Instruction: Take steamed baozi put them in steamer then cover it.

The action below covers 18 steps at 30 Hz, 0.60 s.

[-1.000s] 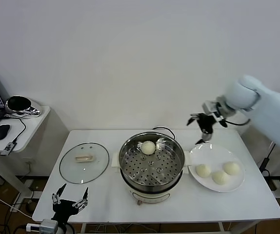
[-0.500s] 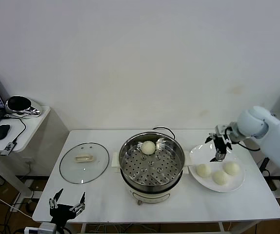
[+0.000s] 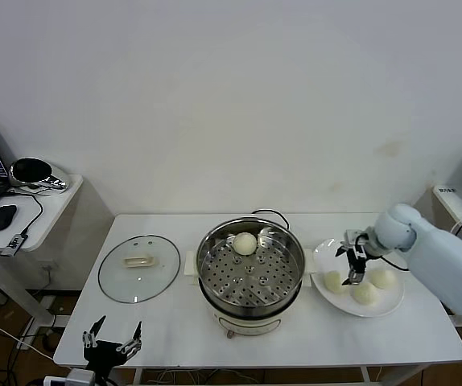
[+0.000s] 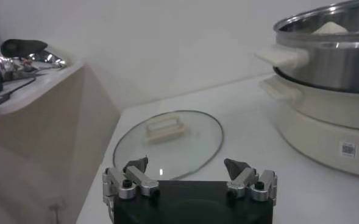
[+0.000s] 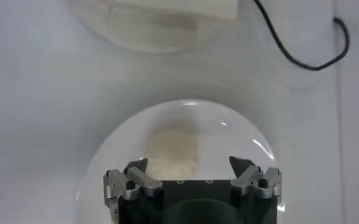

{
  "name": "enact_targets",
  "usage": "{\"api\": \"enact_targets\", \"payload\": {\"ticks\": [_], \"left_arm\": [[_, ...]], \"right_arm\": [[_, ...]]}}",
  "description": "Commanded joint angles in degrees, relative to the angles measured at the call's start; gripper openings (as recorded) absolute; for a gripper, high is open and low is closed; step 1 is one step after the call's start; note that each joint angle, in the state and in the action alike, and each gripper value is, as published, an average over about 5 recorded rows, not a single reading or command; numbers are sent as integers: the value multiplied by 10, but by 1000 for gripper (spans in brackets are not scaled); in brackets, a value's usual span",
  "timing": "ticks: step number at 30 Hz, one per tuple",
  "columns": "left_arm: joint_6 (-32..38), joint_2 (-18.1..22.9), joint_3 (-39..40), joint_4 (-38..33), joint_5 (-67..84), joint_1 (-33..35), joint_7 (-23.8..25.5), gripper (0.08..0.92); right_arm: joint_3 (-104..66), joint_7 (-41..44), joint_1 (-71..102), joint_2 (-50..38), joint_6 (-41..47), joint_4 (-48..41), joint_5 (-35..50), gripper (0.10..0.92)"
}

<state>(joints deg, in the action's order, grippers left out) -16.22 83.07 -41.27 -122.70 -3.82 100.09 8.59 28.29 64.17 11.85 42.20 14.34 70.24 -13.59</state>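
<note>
One steamed baozi (image 3: 245,243) sits in the steamer (image 3: 250,271); three more baozi (image 3: 363,292) lie on the white plate (image 3: 329,253), one (image 5: 174,148) just ahead of the right gripper (image 3: 352,266), whose spread fingers (image 5: 136,170) grasp nothing. The left gripper (image 3: 110,341) hangs released off the table's (image 3: 175,330) near edge, the glass lid (image 4: 169,143) beyond its fingertips.

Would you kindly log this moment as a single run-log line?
right end effector: open over plate baozi | left end effector: open, parked near lid | steamer: one baozi inside, uncovered
</note>
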Motion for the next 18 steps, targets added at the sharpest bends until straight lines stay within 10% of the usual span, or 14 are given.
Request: {"api": "enact_targets", "payload": {"ticks": [1,18], "left_arm": [[0,0,0,3,0,0,1,823],[-1,0,1,12,0,-6,2,823]], "right_arm": [[-11,-6,20,33,-9,-47,-22,823],[-11,2,16,45,-14,-78,-29,823]]}}
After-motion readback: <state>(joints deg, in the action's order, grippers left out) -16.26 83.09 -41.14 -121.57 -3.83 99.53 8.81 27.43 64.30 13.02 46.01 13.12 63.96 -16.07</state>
